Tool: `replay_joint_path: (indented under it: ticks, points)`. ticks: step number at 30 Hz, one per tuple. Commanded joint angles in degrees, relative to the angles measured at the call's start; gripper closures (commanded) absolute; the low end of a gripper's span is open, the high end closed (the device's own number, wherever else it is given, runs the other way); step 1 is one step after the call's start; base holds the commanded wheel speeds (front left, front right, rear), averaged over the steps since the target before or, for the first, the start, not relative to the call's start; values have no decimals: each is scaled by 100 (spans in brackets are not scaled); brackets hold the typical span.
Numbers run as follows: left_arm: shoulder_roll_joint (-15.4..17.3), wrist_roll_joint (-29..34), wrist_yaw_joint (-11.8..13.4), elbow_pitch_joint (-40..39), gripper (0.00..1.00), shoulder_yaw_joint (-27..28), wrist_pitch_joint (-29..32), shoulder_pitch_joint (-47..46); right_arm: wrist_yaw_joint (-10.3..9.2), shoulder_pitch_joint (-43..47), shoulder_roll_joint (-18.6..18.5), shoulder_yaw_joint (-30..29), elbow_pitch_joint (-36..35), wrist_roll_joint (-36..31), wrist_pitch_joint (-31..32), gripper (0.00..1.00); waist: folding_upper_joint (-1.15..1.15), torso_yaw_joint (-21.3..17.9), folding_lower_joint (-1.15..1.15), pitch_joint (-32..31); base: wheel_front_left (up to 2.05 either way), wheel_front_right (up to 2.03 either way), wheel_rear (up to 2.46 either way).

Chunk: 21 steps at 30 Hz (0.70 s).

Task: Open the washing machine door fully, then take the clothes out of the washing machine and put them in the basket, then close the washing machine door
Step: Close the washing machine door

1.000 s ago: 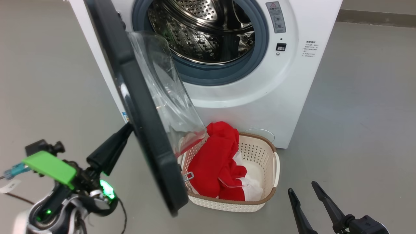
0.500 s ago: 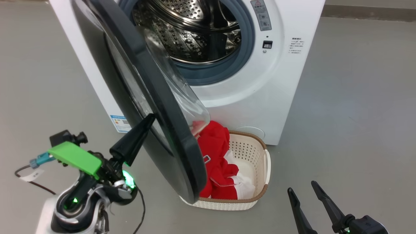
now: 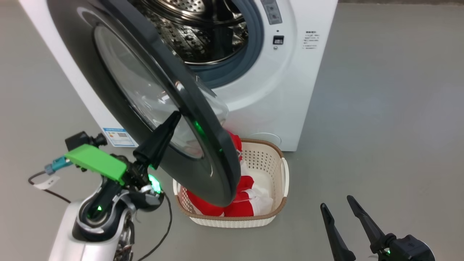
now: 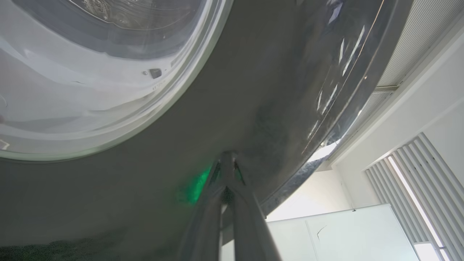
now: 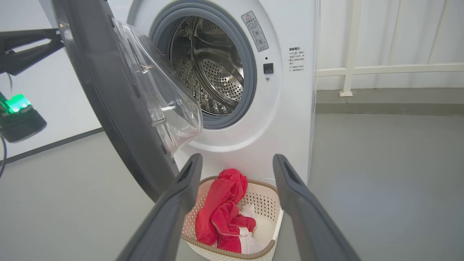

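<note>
The washing machine (image 3: 290,90) stands with its steel drum (image 5: 217,72) showing bare. Its door (image 3: 203,145), black-rimmed with a clear glass bowl (image 5: 163,101), hangs partly open, angled over the basket. My left gripper (image 3: 175,116) is shut, its tip touching the outer face of the door rim (image 4: 272,90) just below the window (image 4: 90,72); the joined fingers (image 4: 227,170) hold nothing. The red and white clothes (image 3: 246,208) lie in the cream basket (image 3: 279,174) on the floor before the machine. My right gripper (image 3: 336,203) stands open and empty, to the right of the basket (image 5: 270,206).
Grey floor spreads to the right of the machine. A white railing and low kerb (image 5: 348,90) run behind it. The door's lower edge overhangs the left half of the basket. My left arm's cable (image 3: 159,239) hangs in a loop.
The door has swung toward the machine, from edge-on to showing its outer face, with my shut left gripper following up and right against it. The head view has shifted; the right gripper stays put.
</note>
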Motion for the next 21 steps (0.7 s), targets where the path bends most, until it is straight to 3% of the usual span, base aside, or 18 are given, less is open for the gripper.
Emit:
replay_joint_path:
  ticks: [1, 21]
  points:
    - [71, -66, -110, -93, 100, 98, -72, -330, 9, -218, -29, 133, -156, -40, -25, 0, 0, -87, 0, 74, 0, 0, 0]
    - [71, -324, -385, 787, 100, -231, -817, -1372, 9, -422, -29, 144, -128, -65, -62, 0, 0, -646, 0, 419, 0, 0, 0]
